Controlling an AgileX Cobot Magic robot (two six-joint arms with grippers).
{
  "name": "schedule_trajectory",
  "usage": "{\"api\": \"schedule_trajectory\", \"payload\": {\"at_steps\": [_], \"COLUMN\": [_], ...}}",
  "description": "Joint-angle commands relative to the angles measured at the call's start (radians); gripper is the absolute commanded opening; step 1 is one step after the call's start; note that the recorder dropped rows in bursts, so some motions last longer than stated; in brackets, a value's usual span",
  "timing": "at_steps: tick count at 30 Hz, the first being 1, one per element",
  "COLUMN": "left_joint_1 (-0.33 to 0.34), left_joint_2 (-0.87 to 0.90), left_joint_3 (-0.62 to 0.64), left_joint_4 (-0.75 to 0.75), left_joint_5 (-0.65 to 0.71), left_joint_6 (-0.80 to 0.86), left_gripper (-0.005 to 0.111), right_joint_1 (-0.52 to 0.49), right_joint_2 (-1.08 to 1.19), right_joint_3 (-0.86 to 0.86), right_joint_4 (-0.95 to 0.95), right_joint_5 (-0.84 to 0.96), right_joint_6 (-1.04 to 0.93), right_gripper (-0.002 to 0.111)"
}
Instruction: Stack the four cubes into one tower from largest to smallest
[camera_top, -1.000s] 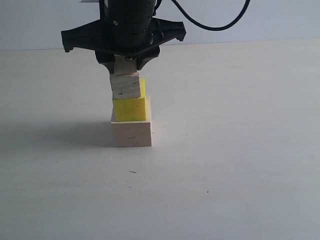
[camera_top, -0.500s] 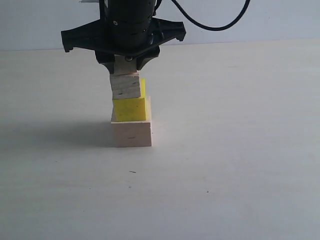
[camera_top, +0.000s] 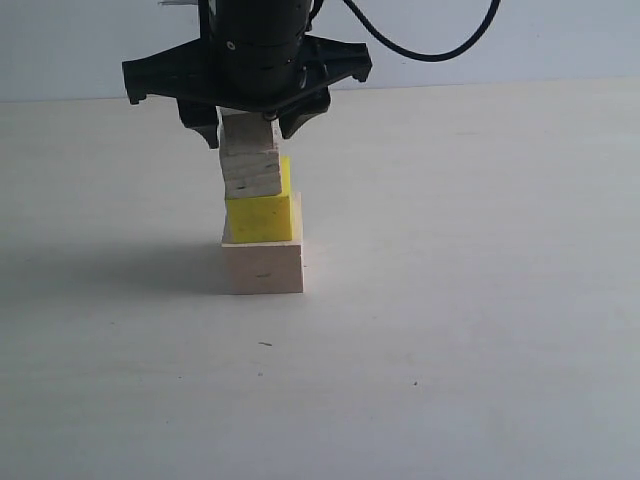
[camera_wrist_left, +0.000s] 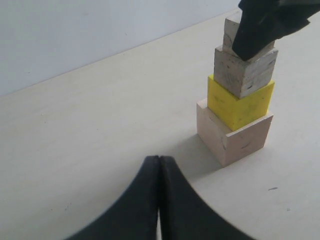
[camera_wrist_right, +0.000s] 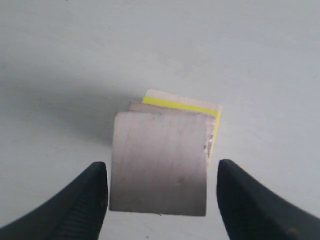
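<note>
Spreading wider than a second ago, the right gripper (camera_wrist_right: 161, 172) now holds nothing, its jaws clear on either side of the smallest cube (camera_top: 248, 132), which rests atop the tower (camera_top: 262, 220) left of centre on the table (camera_top: 480, 300), so the stack looks complete.

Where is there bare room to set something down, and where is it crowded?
Bare table lies in front of the tower and on both sides. Crowded only up top, where the jaws of the right gripper flank the top cube.
</note>
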Motion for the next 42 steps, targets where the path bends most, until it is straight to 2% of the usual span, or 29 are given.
{"api": "schedule_trajectory", "payload": {"at_steps": [1,42], "left_joint_1": [0.003,0.003], "left_joint_2": [-0.004,-0.004], "left_joint_3": [-0.009,-0.009], "left_joint_4": [-0.005,-0.005], "left_joint_5": [-0.013,-0.013], "left_joint_6": [-0.009,-0.009], "left_gripper": [0.0,0.0], "right_joint_1": [0.002,0.002], "right_joint_2": [-0.002,-0.002], "right_joint_3": [-0.008,-0.008], "right_joint_4": [-0.014,0.058], "right_joint_5": [-0.006,0.01], "right_joint_6": [0.004,0.006], "right_gripper": [0.061,0.061]}}
